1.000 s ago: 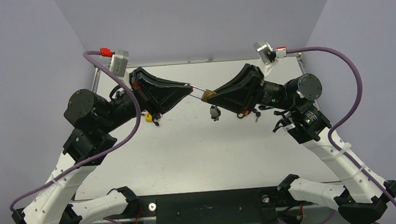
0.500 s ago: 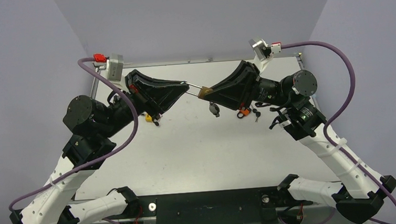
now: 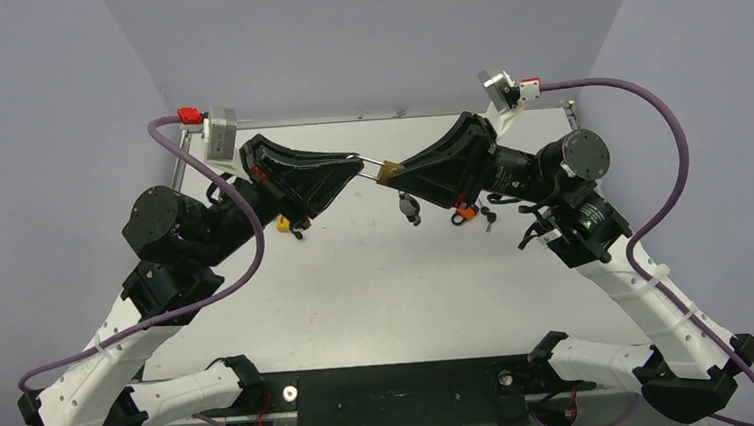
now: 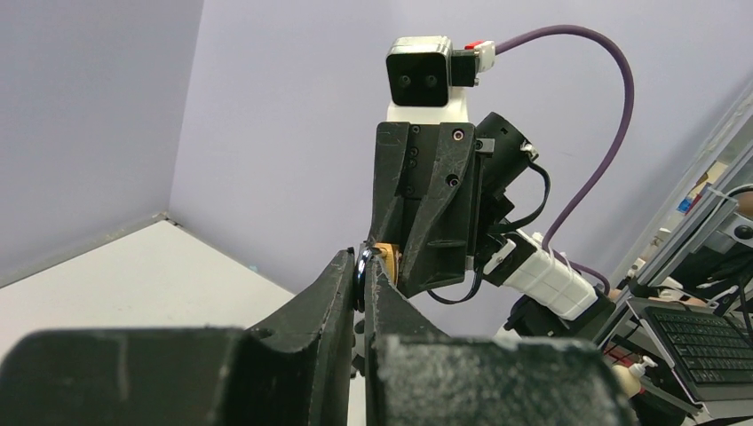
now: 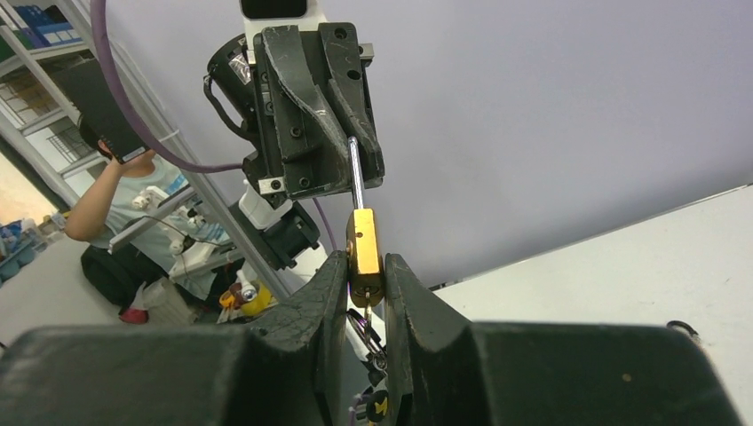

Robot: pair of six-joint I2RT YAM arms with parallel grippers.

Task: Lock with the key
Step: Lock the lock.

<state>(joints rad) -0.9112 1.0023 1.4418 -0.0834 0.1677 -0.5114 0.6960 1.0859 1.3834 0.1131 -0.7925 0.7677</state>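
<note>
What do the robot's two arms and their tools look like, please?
The left arm and right arm have white lower links and black joints. The left tool and right tool are black wedges with two tapering fingers. On each arm a purple cable runs to a grey wrist camera with a red plug.

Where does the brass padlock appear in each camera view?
Top external: padlock at upper centre, raised over the table.
Left wrist: padlock is a small brass bit at centre.
Right wrist: padlock at centre, upright.
Shared landmark: the white table.
</note>
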